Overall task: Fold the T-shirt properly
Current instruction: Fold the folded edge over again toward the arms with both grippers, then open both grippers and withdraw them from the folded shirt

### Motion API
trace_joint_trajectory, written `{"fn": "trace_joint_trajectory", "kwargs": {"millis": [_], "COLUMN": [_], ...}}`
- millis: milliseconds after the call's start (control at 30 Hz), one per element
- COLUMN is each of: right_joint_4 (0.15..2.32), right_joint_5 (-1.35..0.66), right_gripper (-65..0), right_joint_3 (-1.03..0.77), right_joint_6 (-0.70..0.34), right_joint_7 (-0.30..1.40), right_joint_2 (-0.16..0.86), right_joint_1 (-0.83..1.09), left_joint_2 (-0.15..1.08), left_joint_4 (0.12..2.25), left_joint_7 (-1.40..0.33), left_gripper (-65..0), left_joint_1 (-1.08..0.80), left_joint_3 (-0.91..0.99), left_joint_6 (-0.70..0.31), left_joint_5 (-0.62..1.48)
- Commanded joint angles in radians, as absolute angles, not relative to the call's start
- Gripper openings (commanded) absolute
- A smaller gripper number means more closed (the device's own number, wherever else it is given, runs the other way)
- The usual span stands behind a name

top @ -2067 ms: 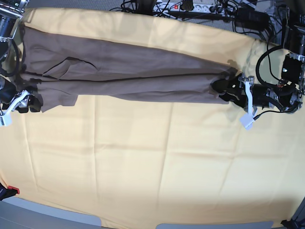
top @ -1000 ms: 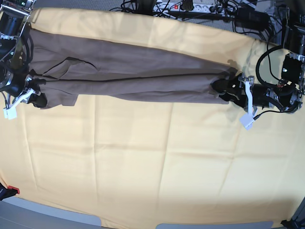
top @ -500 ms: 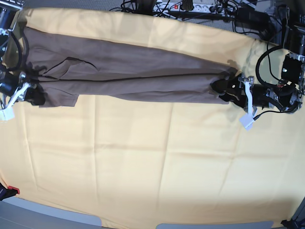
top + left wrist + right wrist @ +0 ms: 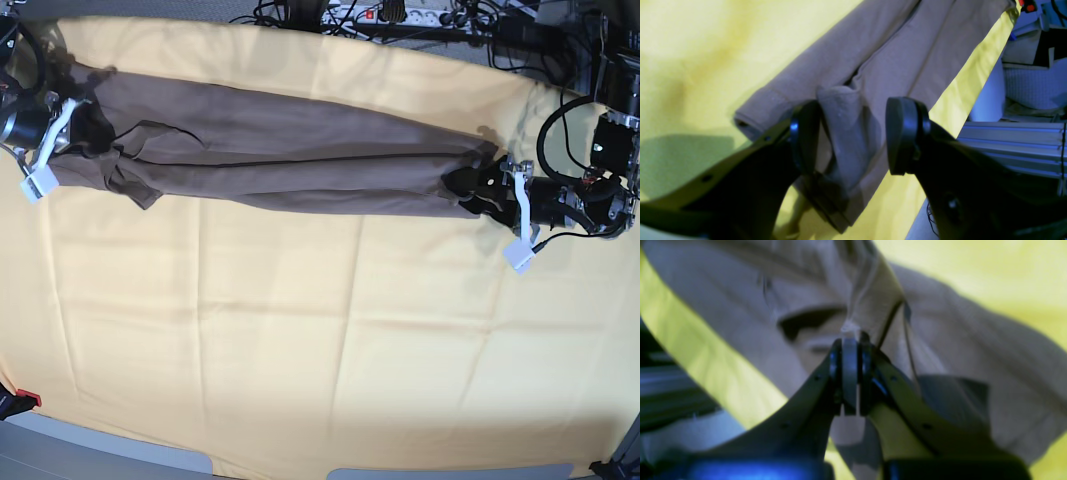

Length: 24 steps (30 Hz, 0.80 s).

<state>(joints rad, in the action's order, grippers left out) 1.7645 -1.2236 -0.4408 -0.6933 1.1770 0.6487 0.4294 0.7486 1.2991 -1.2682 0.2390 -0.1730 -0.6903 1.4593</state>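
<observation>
Here your T-shirt (image 4: 290,160) lies stretched as a long narrow band across the far part of the yellow cloth (image 4: 320,350). Your right gripper (image 4: 850,340) is pinched tight on fabric at one end; your left gripper (image 4: 848,136) stands wide, straddling a bunched fold at the other.

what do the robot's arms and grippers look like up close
Both grippers are black, each with two long tapering fingers ending in flat rounded pads: the left gripper and the right gripper. In the base view each wrist carries a white bracket, and black cables loop around the left arm.
</observation>
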Motion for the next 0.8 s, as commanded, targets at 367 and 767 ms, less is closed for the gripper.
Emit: {"fn": "trace_joint_trajectory", "kwargs": {"millis": [367, 767], "right_joint_4": [1.806, 1.792], "right_joint_5": [-1.229, -1.120], "right_gripper": [-65.0, -65.0], "right_joint_3": [-0.451, -0.450], "right_joint_6": [-0.698, -0.698], "right_joint_7": [1.258, 1.278], "right_joint_2": [0.728, 0.748], "right_joint_1": [0.490, 0.490], "left_joint_2": [0.771, 0.785], "left_joint_4": [1.311, 1.311], "left_joint_7": [-1.257, -1.222], "left_gripper": [-31.4, -31.4], "left_joint_1": [0.287, 0.350], "left_joint_3": [-0.134, -0.108], "left_joint_6": [-0.698, -0.698], "left_joint_5": [1.484, 1.444]}}
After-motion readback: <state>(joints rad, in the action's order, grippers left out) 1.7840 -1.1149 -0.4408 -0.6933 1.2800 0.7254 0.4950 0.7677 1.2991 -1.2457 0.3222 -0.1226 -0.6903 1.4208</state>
